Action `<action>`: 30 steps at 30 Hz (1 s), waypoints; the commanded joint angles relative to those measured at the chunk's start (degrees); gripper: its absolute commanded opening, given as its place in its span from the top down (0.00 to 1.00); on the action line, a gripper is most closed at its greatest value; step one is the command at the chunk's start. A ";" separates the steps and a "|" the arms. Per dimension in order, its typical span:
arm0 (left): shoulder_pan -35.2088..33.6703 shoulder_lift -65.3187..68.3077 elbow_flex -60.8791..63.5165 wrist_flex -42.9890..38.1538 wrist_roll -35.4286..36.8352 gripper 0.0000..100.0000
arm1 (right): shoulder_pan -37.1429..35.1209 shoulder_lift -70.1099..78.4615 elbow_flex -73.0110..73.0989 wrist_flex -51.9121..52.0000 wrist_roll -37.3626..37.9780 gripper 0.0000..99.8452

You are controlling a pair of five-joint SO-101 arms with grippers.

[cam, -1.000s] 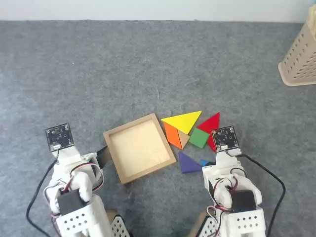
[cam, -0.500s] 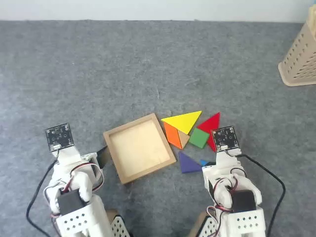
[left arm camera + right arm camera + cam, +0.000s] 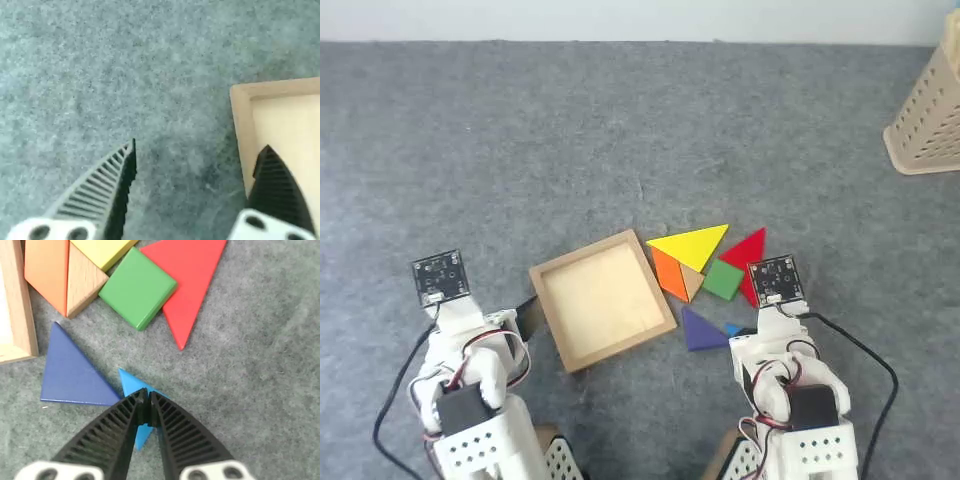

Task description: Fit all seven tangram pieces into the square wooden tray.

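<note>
open carpet [image 3: 570, 130] beyond tray [image 3: 583, 252], pieces [image 3: 722, 279] crowded beside it, basket [image 3: 930, 110] at far corner

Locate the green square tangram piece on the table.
In the high view, the green square lies to the right of the wooden tray, between the red triangle and the small wooden triangle, beside the yellow triangle.

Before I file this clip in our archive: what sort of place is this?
Probably a lab or workshop test bench: a grey carpet-like mat serves as the work surface, a square wooden tray and coloured wooden tangram pieces lie on it, and a beige slotted basket stands at the edge.
</note>
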 commanded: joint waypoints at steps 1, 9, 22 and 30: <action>-0.26 -0.79 -0.75 0.44 -0.09 0.65 | 0.48 -0.66 1.14 0.40 0.53 0.99; -0.26 -0.79 -0.75 0.44 -0.09 0.65 | 0.40 -0.66 1.14 0.40 0.44 0.99; -0.26 -0.79 -0.75 0.44 -0.09 0.65 | 8.48 -0.57 1.05 -11.82 6.24 0.99; -0.26 -0.79 -0.75 0.44 -0.09 0.65 | 24.22 -0.48 -7.65 -18.77 18.29 0.99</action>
